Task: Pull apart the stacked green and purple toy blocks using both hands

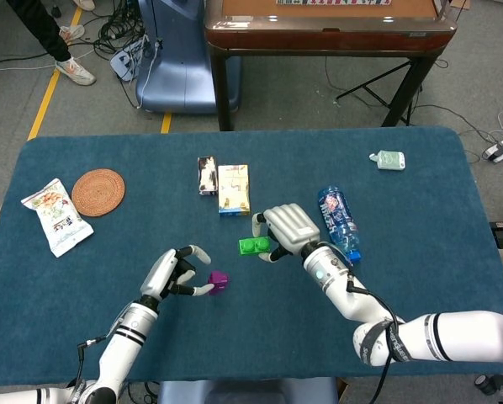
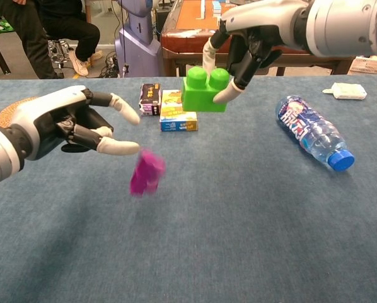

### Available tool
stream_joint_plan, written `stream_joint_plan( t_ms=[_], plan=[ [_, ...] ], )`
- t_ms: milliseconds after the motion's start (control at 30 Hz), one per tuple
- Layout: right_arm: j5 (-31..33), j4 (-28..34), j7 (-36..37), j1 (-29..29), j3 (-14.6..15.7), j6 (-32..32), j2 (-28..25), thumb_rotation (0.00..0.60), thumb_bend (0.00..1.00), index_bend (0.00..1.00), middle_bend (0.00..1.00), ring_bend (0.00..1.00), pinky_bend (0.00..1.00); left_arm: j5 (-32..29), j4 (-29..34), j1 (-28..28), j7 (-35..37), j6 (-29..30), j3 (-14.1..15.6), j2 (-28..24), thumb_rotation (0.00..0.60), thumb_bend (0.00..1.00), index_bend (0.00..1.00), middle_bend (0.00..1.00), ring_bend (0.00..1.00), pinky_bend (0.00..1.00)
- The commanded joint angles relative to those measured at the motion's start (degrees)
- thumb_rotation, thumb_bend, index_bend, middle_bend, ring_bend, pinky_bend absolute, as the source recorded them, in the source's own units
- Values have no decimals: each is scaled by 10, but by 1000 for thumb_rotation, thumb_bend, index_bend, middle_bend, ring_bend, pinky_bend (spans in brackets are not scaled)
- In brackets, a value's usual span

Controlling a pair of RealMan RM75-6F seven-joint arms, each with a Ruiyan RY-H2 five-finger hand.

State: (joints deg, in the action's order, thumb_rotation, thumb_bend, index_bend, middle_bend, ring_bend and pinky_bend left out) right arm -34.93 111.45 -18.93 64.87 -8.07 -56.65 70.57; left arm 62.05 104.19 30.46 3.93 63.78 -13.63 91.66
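The green block (image 1: pixel 253 246) (image 2: pixel 205 89) is pinched in my right hand (image 1: pixel 289 227) (image 2: pixel 248 38), held above the blue tabletop near its middle. The purple block (image 1: pixel 218 279) (image 2: pixel 146 172) is separate from it, blurred and tilted in the chest view, just below the fingertips of my left hand (image 1: pixel 177 273) (image 2: pixel 69 123). My left hand's fingers are spread and nothing sits between them. The two hands are well apart, the left one lower and nearer the front edge.
A water bottle (image 1: pixel 338 220) (image 2: pixel 311 134) lies right of my right hand. A yellow box (image 1: pixel 233 188) (image 2: pixel 178 112) and a small dark box (image 1: pixel 207 175) sit behind the blocks. A woven coaster (image 1: pixel 97 192) and snack bag (image 1: pixel 56 216) lie far left, a white item (image 1: pixel 389 160) far right.
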Motion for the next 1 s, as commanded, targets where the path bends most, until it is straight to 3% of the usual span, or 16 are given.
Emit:
stream_joint_plan(
  t_ms=[33,200,300,400,533,600,667,733,800,867,1000],
  plan=[
    [-19,-6,9,-13,-3,-2,6,600,26,248,1000,1000,1000,0,-3,6,-19,13,-5,7,600,94,274,1000,1000,1000],
    [-66,-5,30,-42,-9,-21,7,600,0,161,981,1000,1000,15,-12,-1,-22,44,-12,16,600,77,185,1000,1000,1000],
    [-96,-2,40,-65,-5,-37,1,600,0,153,893,972,1000,38,-24,-8,-24,63,-10,10,600,77,194,954,992,1000],
    [-128,0,49,-90,1,-54,-8,600,0,132,747,904,1000,63,-37,-19,-41,97,-6,4,600,78,260,775,910,1000],
    [-179,2,67,-125,15,-66,-30,600,0,85,524,775,928,63,-38,-36,-62,123,-10,-21,600,77,289,434,658,972],
    [-209,2,80,-144,23,-72,-44,600,0,81,443,679,860,61,-36,-44,-71,130,-10,-42,600,77,288,324,520,868],
    [-238,0,97,-164,32,-76,-59,600,0,81,360,546,769,68,-39,-54,-72,135,-7,-67,600,77,287,211,359,658],
    [-262,-4,113,-184,37,-87,-67,600,0,81,316,462,719,77,-45,-65,-56,139,-3,-88,600,77,309,179,282,517],
    [-294,-12,137,-208,46,-100,-73,600,4,86,296,408,681,85,-53,-79,-26,137,4,-114,600,78,341,199,262,427],
    [-323,-22,159,-231,56,-110,-82,600,11,107,281,352,581,97,-69,-94,-4,143,12,-136,600,77,351,208,246,362],
    [-365,-44,190,-270,71,-132,-97,600,11,130,276,302,414,116,-103,-124,9,167,32,-163,600,77,357,208,238,339]
  ],
)
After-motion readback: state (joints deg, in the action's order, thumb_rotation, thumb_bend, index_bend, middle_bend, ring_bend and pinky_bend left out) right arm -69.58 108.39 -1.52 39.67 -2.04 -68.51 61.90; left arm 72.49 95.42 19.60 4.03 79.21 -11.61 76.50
